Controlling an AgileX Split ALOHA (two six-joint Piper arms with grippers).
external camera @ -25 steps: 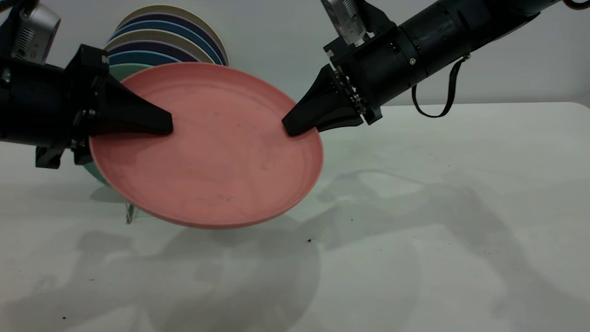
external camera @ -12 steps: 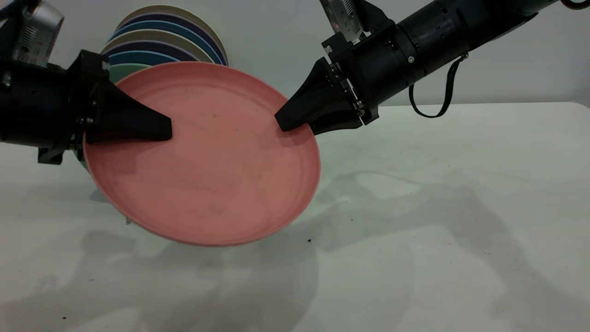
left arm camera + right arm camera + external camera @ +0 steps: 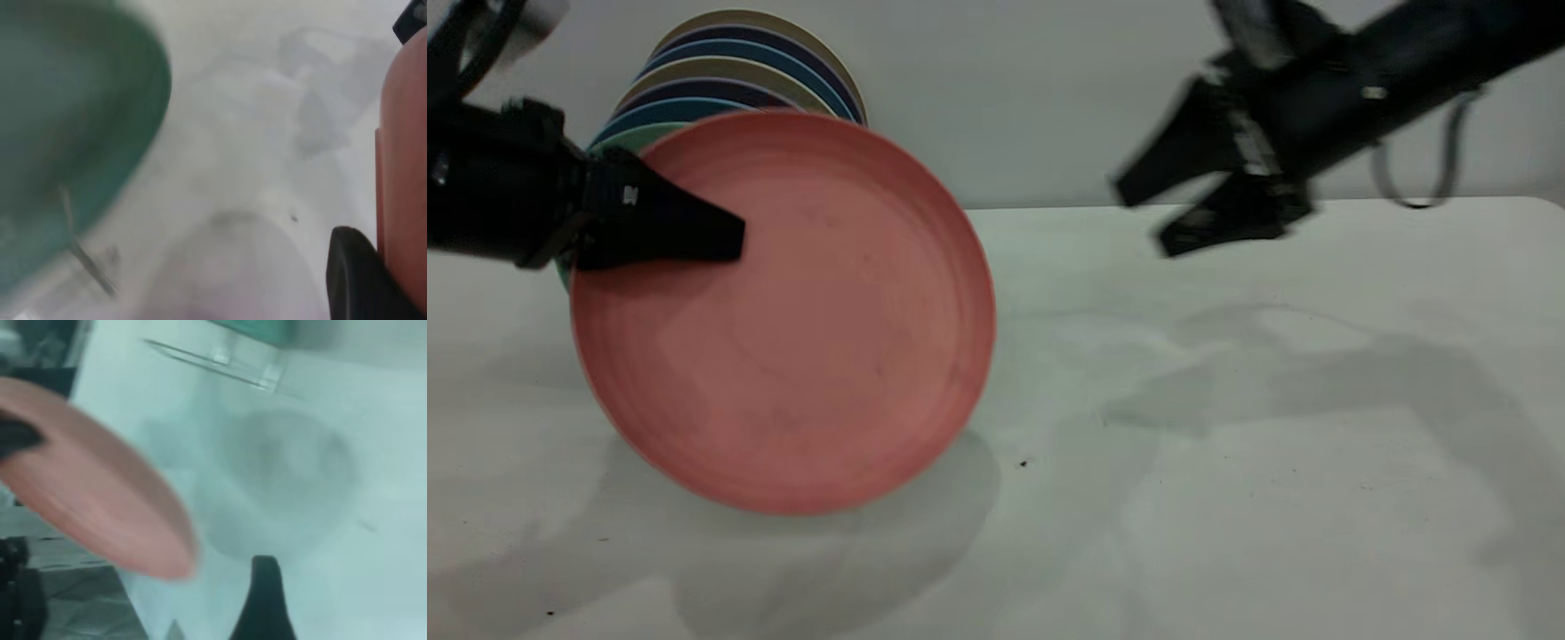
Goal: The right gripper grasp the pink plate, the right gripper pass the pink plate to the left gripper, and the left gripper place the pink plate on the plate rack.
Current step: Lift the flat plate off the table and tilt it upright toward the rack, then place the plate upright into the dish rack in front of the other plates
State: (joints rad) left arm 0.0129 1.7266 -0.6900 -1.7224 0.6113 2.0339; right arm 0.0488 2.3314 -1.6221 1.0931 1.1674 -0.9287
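The right gripper [image 3: 1178, 213] has let go of the pink plate [image 3: 783, 311] and pulled away to the upper right of the frame. A moment ago it was pinching the plate's right edge. Now its two fingers are spread apart with nothing between them, and it is far from the plate.

The plate has also swung up. Before, it lay more flat and tilted. Now it stands almost upright, with its round face toward the camera, in the left middle of the frame.

Only the left gripper [image 3: 654, 233] holds it. Its fingers are clamped on the plate's upper left edge, and the plate hangs down and to the right from there.

The plate rack [image 3: 220, 361] is just behind the plate, at the upper left of the frame, already filled with other plates [image 3: 738, 80]. A green plate [image 3: 627, 140] sits right at the front of that row.

So I think the pass is done. The next move goes backward, toward the rack, and the left arm is the one close enough to do it. The plate should stay standing on its edge to slip in front of the green one.
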